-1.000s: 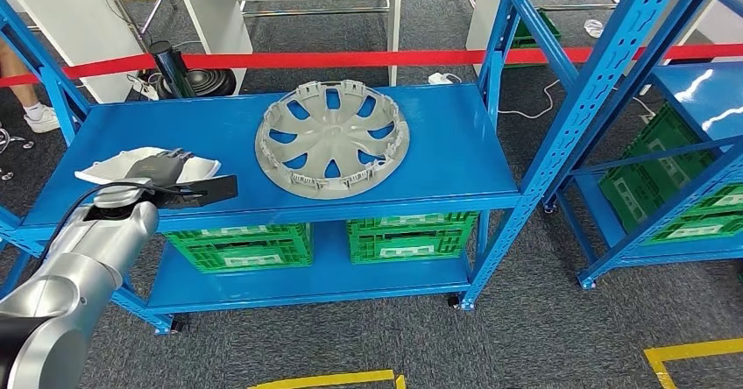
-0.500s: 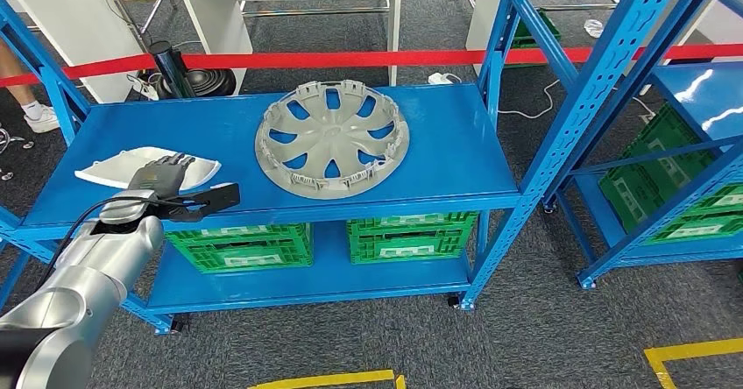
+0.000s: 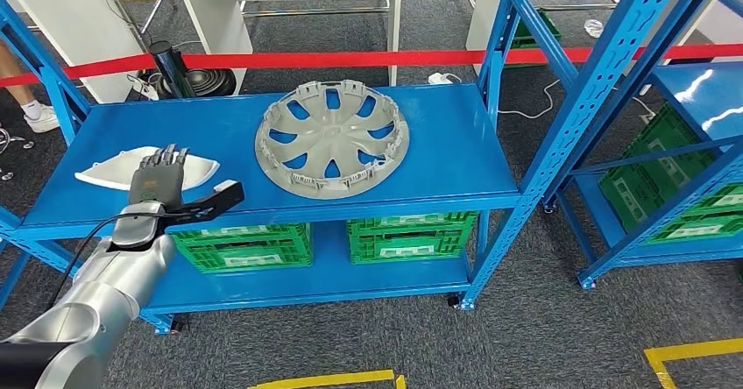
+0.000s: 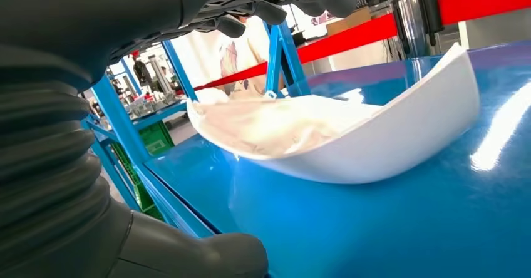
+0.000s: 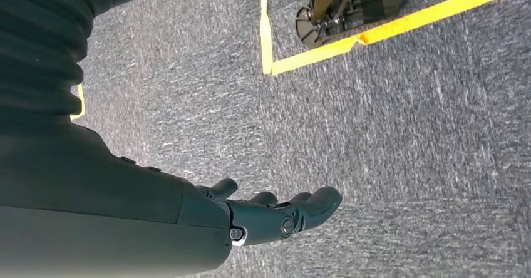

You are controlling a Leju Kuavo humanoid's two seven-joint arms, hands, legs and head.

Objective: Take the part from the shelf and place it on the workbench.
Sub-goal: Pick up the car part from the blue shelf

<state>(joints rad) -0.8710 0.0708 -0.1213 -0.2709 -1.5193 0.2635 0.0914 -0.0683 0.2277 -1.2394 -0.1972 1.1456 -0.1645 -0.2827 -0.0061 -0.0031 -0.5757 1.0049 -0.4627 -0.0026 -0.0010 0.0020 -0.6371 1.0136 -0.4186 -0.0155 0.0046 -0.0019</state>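
1. The white curved plastic part (image 3: pixel 131 167) lay near the front left corner of the blue metal shelf (image 3: pixel 438 157), its long axis running along the front edge.
2. The left hand (image 3: pixel 160 179) hovered open over the part's right half, fingers apart and holding nothing; it was the nearer hand.
3. A grey spoked wheel cover (image 3: pixel 332 138) sat mid-shelf, well apart.
4. The right hand (image 5: pixel 275 212) hung open above grey carpet (image 5: pixel 407 140).
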